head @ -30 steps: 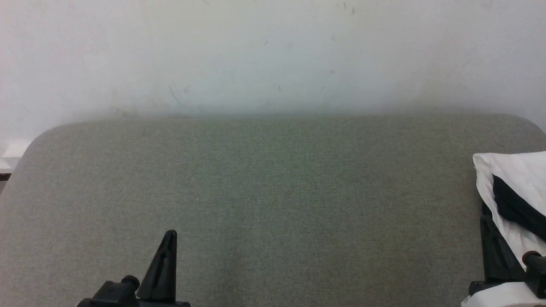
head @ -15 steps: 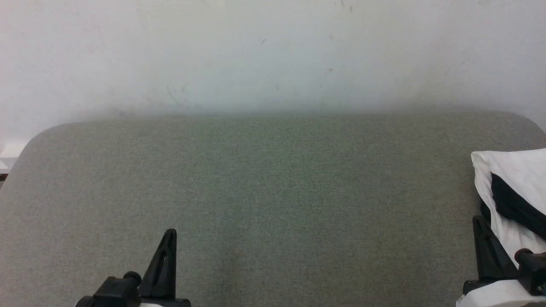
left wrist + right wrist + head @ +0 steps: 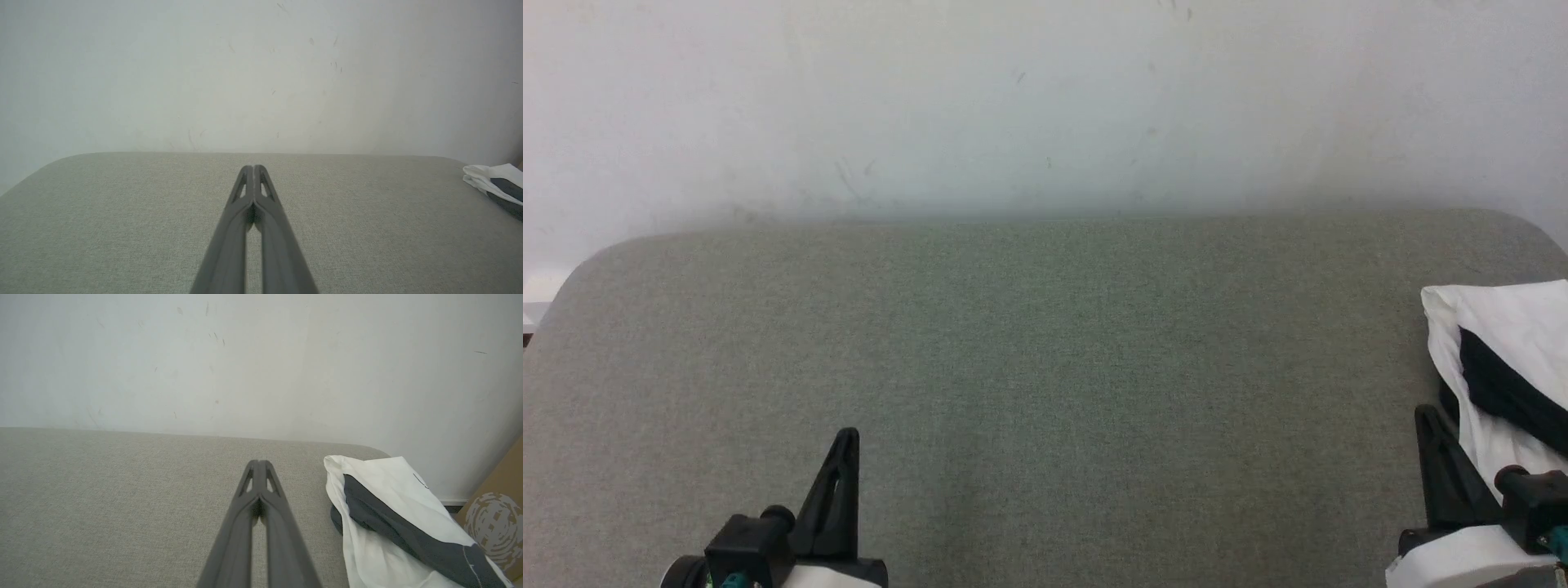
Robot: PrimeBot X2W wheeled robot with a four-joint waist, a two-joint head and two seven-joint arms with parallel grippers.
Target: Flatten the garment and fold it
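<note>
The garment (image 3: 1507,351) lies bunched at the right end of the grey fabric surface (image 3: 1045,367), white cloth with a black band across it. It shows larger in the right wrist view as the garment (image 3: 392,498), to the right of my fingers, and small at the far right as the garment (image 3: 488,179) in the left wrist view. My right gripper (image 3: 258,462) is shut and empty, just left of the cloth. My left gripper (image 3: 253,167) is shut and empty over bare surface, far from the cloth. In the head view the left gripper (image 3: 849,434) sits low left, the right gripper (image 3: 1423,411) low right.
A pale scuffed wall (image 3: 1045,106) rises right behind the surface. The surface has rounded far corners. A brown cardboard box (image 3: 494,514) with a printed swirl stands beyond the right end, behind the garment.
The head view has drifted slightly, so both grippers and the garment sit a little further left and the arms show more at the bottom. Both grippers stay shut.
</note>
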